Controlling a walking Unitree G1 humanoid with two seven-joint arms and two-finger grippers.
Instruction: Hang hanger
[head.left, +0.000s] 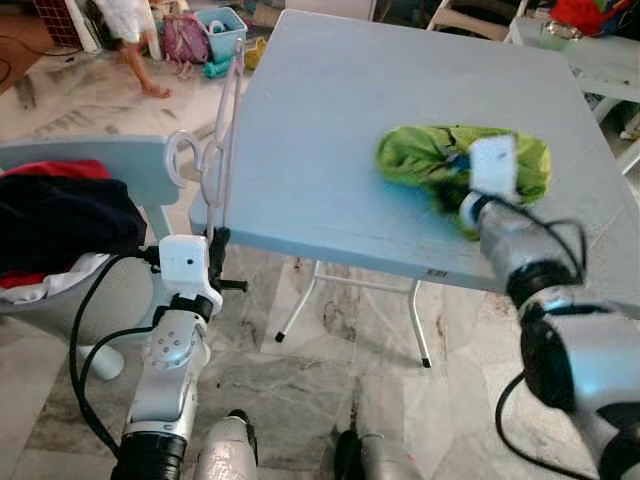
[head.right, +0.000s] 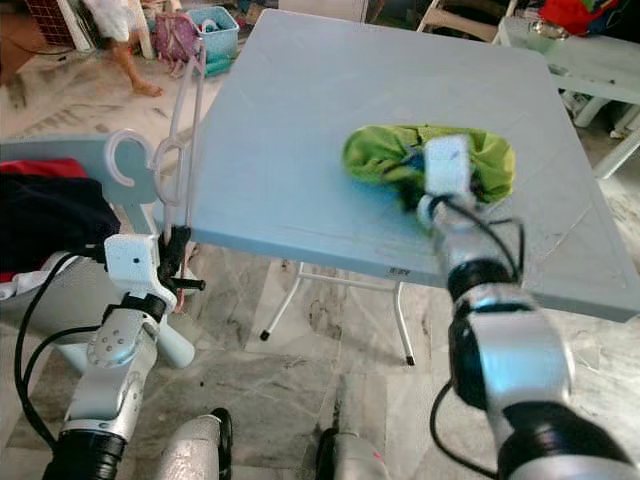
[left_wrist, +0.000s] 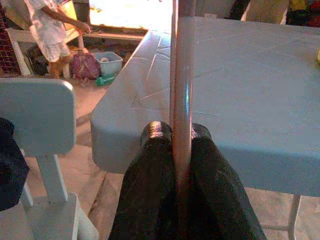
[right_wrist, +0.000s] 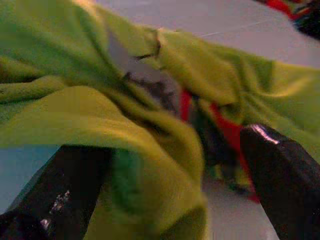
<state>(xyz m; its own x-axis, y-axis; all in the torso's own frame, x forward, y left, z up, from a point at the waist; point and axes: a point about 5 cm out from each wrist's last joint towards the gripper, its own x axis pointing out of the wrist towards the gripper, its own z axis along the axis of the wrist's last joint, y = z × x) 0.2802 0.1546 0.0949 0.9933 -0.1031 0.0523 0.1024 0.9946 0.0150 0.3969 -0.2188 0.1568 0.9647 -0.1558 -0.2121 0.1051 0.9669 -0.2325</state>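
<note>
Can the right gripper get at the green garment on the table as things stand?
Probably yes: the right gripper is already at the green garment on the table, fingers open around a fold, nothing between. The left gripper holds the hanger.

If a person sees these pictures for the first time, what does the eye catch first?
The bright green garment bunched on the grey folding table, with the right end effector open around its folds. At the table's left edge, the left end effector holds a white hanger upright.

two silver arms w/ black joints, loose black cables, white wrist blocks; left gripper (head.left: 214, 243) fingers (left_wrist: 150, 195) glossy black.
</note>
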